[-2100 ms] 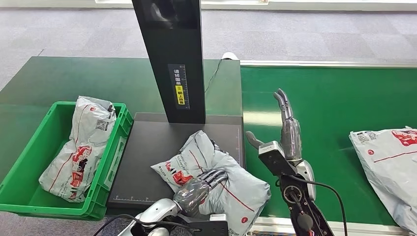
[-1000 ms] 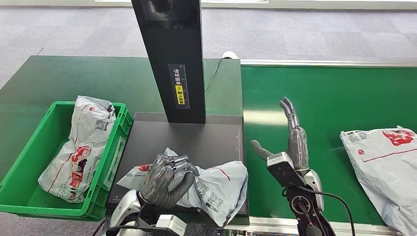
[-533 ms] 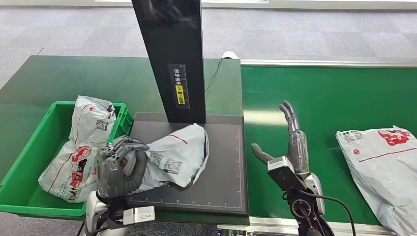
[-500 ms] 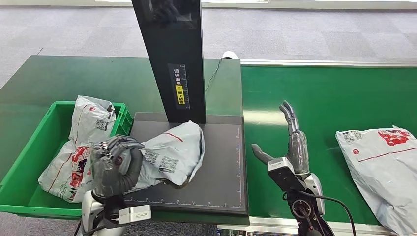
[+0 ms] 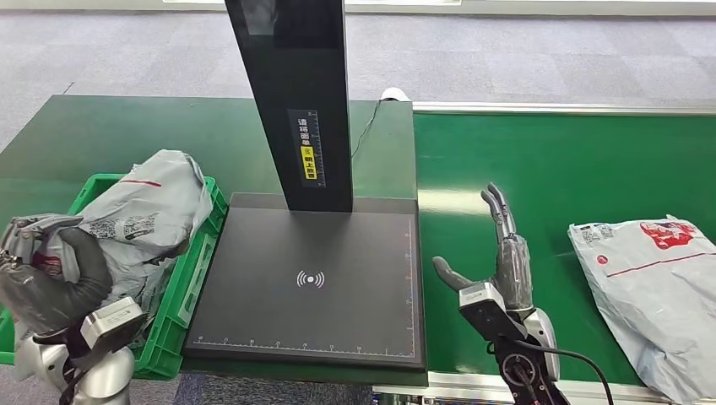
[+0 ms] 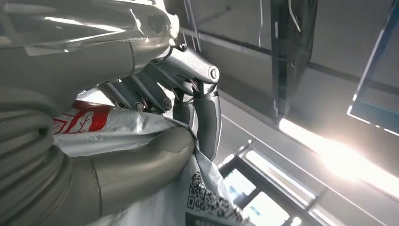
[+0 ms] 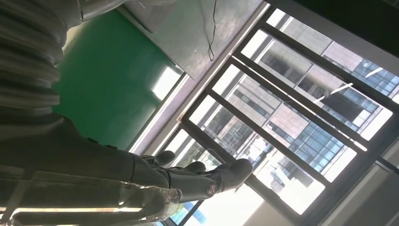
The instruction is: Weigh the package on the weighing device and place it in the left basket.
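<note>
Hanging over the green basket (image 5: pixel 203 245) on the far left, the grey package (image 5: pixel 148 211) is clamped in the robot's left hand (image 5: pixel 46 274), fingers (image 6: pixel 207 113) wrapped tight round the wrinkled plastic. Next along, the black weighing device (image 5: pixel 312 287) sits bare on the green surface (image 5: pixel 101 135), its tall dark post rising at the back. Right of that, the right hand (image 5: pixel 498 270) hovers upright over the belt, fingers spread and holding nothing. Another grey parcel (image 5: pixel 659 287) lies at the far right.
</note>
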Available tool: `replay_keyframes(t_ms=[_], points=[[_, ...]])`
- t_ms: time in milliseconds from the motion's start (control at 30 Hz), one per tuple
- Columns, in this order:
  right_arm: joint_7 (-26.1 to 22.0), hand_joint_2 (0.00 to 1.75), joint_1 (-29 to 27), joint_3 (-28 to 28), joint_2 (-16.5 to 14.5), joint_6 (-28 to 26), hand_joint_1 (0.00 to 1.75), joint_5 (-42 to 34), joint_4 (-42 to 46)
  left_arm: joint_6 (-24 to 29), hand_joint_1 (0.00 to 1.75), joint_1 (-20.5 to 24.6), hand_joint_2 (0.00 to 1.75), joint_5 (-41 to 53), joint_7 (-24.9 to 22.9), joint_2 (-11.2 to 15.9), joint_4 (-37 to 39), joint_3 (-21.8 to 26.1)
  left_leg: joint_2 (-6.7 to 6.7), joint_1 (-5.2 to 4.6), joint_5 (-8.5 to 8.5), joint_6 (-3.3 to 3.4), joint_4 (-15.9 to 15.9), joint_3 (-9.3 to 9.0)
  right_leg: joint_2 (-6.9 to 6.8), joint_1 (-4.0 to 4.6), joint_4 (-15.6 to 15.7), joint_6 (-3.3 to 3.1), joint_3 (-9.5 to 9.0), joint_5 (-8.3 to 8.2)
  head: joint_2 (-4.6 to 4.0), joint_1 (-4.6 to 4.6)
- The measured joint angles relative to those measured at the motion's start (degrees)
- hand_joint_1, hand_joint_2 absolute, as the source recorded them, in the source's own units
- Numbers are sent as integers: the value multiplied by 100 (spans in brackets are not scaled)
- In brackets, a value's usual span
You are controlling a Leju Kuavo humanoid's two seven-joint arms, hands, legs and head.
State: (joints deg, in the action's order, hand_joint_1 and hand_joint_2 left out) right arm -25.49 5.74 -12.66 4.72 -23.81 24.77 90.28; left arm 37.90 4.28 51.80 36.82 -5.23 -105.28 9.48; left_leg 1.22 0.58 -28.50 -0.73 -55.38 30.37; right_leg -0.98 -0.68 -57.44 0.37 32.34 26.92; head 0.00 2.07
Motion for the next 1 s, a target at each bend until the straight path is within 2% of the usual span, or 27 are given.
replay_keyframes(t_ms=[200, 400, 500, 633, 667, 767, 800, 900, 1000], points=[[7, 175, -130, 68, -8, -43, 0, 45, 124, 0, 175, 157, 175, -76, -305, 20, 179, 666, 0, 0, 1, 0, 0, 0, 0, 0, 0, 0, -1, 0, 0, -2], [58, 175, -315, 139, -6, -72, 0, 46, 292, 0, 175, 547, 175, -215, -679, 214, 729, 1385, 2, 1, 1, -1, 0, -1, 1, 2, 0, 0, 1, 0, 0, -1], [84, 175, -349, 156, -6, -68, 0, 63, 347, 0, 175, 695, 175, -14, -1190, 339, 1024, 1541, 1, 1, 1, -1, 0, 0, 0, 2, 0, 0, 1, 0, 0, -2], [134, 175, -357, 172, -6, 5, 0, 88, 402, -1, 174, 964, 175, 112, -1938, 688, 1704, 1644, 3, 1, 2, -2, 0, 0, 1, 2, -1, 0, 1, 0, 0, -2], [142, 175, -355, 173, -6, 33, 0, 88, 405, -3, 165, 1055, 175, 145, -2019, 788, 1918, 1676, 2, 1, 2, -2, 0, -1, 0, 2, -1, 0, 1, 0, 0, -2], [150, 175, -337, 173, -6, 105, 0, 96, 406, -36, 35, 1357, 175, 318, -2301, 1078, 2588, 1723, 2, 1, 4, -2, 0, -1, 1, 2, -2, 0, 0, -1, 0, -2], [154, 175, -330, 173, -6, 130, 0, 100, 406, -47, 0, 1449, 175, 385, -2420, 1164, 2808, 1724, 4, 1, 4, -2, 0, -1, 1, 2, -3, -1, -1, -1, 0, -2], [170, 175, -303, 173, -1, 181, 0, 105, 405, -60, 0, 1643, 175, 497, -2631, 1366, 3367, 1718, 8, 1, 4, -3, 0, -2, 4, 2, -4, -1, 0, -1, 0, -2], [174, 175, -282, 173, 6, 186, 0, 98, 405, -61, 0, 1701, 175, 295, -2526, 1462, 3690, 1685, 7, 1, 3, -3, 0, -1, 4, 2, -4, 0, 1, -1, 0, -2]])
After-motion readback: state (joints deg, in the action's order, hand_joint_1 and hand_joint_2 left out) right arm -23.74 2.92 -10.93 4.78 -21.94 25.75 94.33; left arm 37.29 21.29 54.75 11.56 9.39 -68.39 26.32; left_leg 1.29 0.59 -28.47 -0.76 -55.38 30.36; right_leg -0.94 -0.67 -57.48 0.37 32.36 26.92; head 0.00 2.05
